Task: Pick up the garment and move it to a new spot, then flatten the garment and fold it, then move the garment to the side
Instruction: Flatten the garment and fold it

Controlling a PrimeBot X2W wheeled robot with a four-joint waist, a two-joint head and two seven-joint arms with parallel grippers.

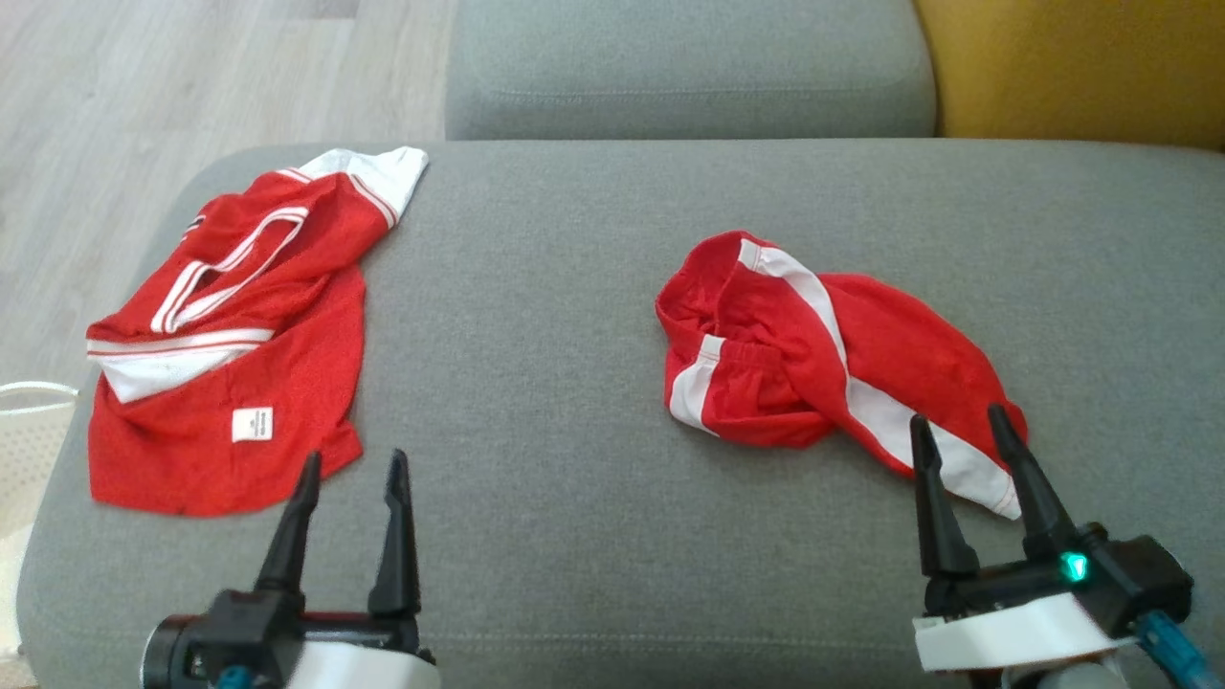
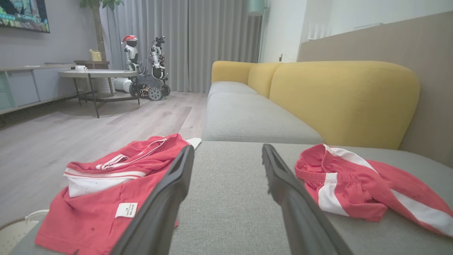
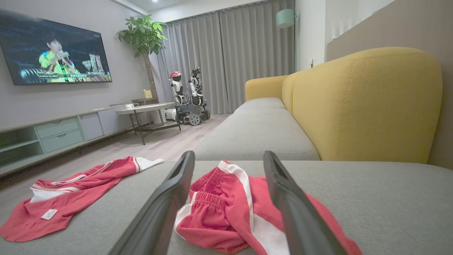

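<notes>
Closest to me, both claws stand released and hold nothing. The left claw [image 1: 354,457] is over bare cushion just beside the near hem of the red jersey [image 1: 230,335]. The right claw [image 1: 958,415] has its tips over the near leg of the red shorts [image 1: 823,354]; I cannot tell whether they touch the cloth.

The shorts lie crumpled right of centre on the grey sofa seat [image 1: 574,431], a coarse woven fabric. They have white side stripes and a gathered waistband. Well apart, on the seat's left end, the jersey lies rumpled, with white trim and a small white label.

A pale basket [image 1: 33,450] shows past the seat's left edge. Farther on come a second grey cushion [image 1: 689,67], the rounded yellow backrest [image 2: 343,102] and pale wood floor [image 1: 144,86]. At the far end I see a round tabletop [image 3: 147,108], a wheeled robot [image 3: 187,97] in a red hat, a potted plant [image 3: 143,35], grey curtains [image 3: 230,53] and a wall screen [image 3: 53,49].
</notes>
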